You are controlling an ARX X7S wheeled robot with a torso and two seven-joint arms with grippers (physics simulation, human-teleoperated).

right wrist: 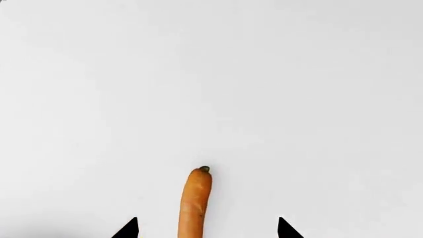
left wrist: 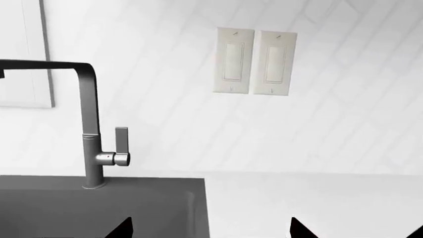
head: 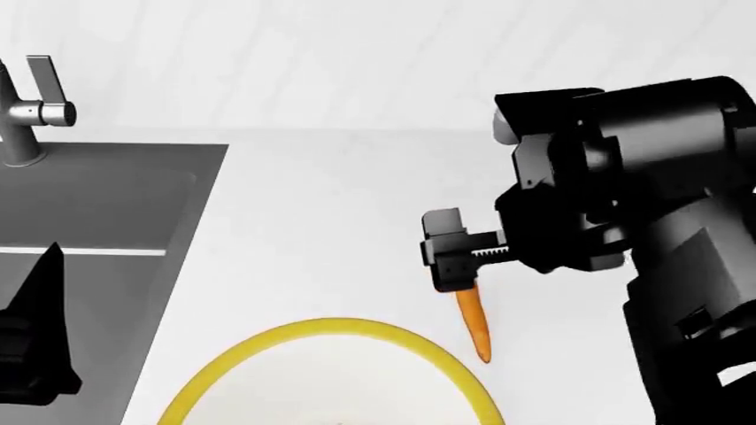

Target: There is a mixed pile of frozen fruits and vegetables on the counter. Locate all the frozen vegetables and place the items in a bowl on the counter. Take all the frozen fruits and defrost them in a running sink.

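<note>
An orange carrot (head: pixel 475 326) lies on the white counter (head: pixel 331 204), just right of the yellow rim of the bowl (head: pixel 343 325). My right gripper (head: pixel 459 276) hovers over its thick end. In the right wrist view the carrot (right wrist: pixel 195 203) sits midway between the wide-open jaws of the right gripper (right wrist: pixel 206 231), touching neither one. My left gripper (left wrist: pixel 210 230) is open and empty over the right edge of the dark grey sink (left wrist: pixel 99 208), and shows as a dark shape (head: pixel 35 341) in the head view. The frozen fruits are out of view.
The grey faucet (left wrist: pixel 89 124) with its side lever (left wrist: pixel 121 141) stands behind the sink (head: pixel 95 204). Two white wall switches (left wrist: pixel 254 62) sit on the tiled backsplash. My bulky right arm (head: pixel 638 204) fills the right of the head view.
</note>
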